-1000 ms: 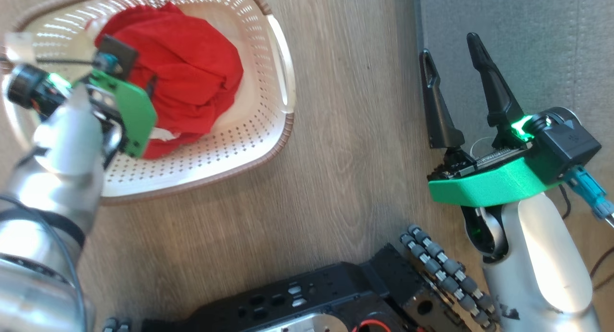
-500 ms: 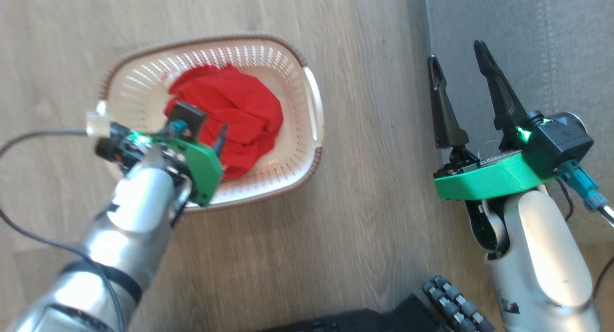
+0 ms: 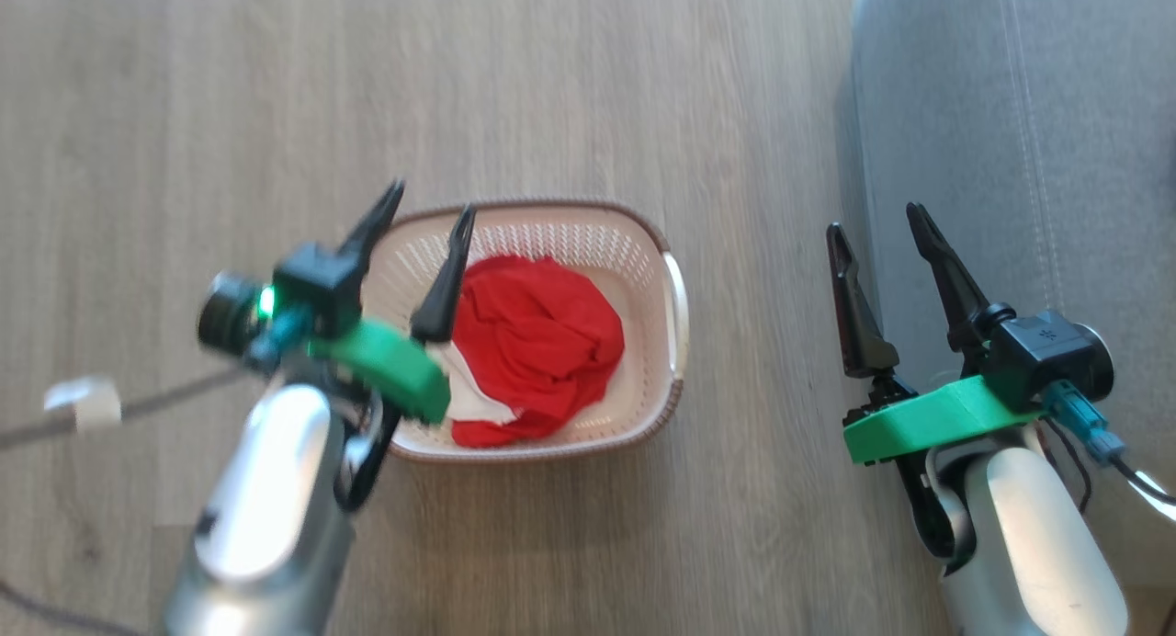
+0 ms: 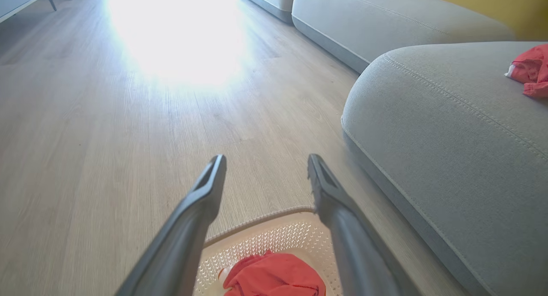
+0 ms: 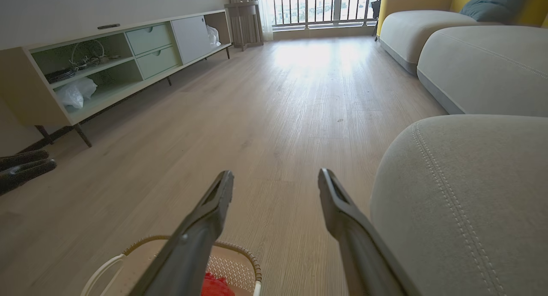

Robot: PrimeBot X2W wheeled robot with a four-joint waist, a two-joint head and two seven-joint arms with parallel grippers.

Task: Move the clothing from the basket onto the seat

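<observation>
The cream basket (image 3: 588, 236) stands on the wood floor with red clothing (image 3: 537, 342) bundled inside, white trim at its near edge. My left gripper (image 3: 432, 199) hovers above the basket's left rim, open and empty. In the left wrist view, the left gripper (image 4: 266, 159) points past the basket (image 4: 265, 240) and clothing (image 4: 274, 274). A second red garment (image 4: 528, 71) lies on the grey seat (image 4: 449, 137). My right gripper (image 3: 873, 221) is open and empty beside the seat (image 3: 1011, 112) edge.
Wood floor (image 3: 230, 112) stretches around the basket. More grey sofa sections (image 5: 483, 65) run along the right side. A low cabinet (image 5: 107, 65) lines the left wall. A cable (image 3: 138, 402) trails off my left wrist.
The head view has pulled back, so the basket looks smaller. My left gripper has lifted off the clothing and now points forward, empty. The right arm has barely moved.
</observation>
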